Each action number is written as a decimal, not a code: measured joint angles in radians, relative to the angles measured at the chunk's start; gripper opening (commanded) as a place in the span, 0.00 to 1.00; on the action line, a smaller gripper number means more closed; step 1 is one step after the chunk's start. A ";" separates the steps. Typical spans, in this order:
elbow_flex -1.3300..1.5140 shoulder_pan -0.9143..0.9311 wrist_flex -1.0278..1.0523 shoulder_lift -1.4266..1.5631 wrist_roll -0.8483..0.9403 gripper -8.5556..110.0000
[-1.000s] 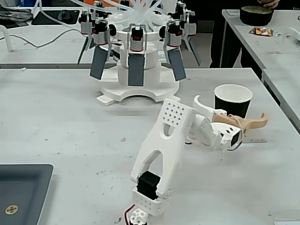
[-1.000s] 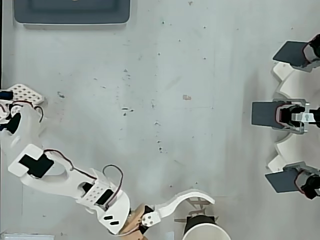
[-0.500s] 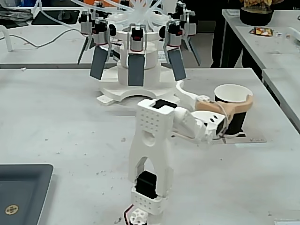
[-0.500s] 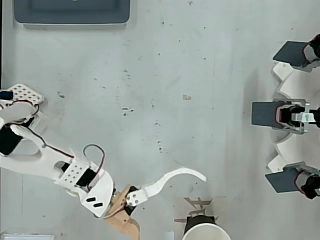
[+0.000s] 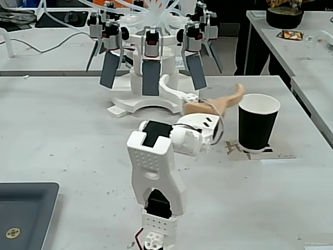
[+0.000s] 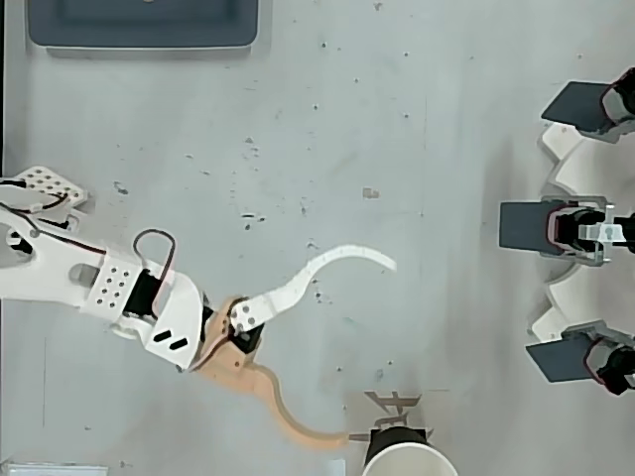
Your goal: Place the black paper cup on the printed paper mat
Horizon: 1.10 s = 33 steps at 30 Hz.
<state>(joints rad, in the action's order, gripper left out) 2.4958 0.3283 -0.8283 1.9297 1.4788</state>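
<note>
The black paper cup (image 5: pixel 258 124) stands upright on the printed paper mat (image 5: pixel 270 154) at the right of the table. The overhead view cuts it off at the bottom edge, showing its white rim (image 6: pixel 409 458), some of its black side and part of the mat (image 6: pixel 393 403). My gripper (image 5: pixel 203 86) (image 6: pixel 369 350) is wide open with nothing between its fingers. The curved beige finger (image 5: pixel 229 101) (image 6: pixel 288 416) ends right beside the cup's left side; contact cannot be told. The white finger (image 5: pixel 174 92) (image 6: pixel 337 263) points away from the cup.
A dark grey tray (image 5: pixel 26 213) (image 6: pixel 144 25) lies at the near left in the fixed view. A white fixture with several dark paddles (image 5: pixel 151 67) (image 6: pixel 580 228) stands behind the gripper. A black bowl (image 5: pixel 284 18) sits on another table.
</note>
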 measured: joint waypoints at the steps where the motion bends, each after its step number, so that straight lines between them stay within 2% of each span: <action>1: 0.015 -0.015 0.000 0.021 0.000 0.48; 23: 0.127 -0.334 0.005 0.187 0.029 0.40; 33: 0.127 -0.377 0.012 0.138 0.044 0.37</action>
<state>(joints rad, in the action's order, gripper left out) 2.6231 -0.0491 -0.8161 2.0678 1.5232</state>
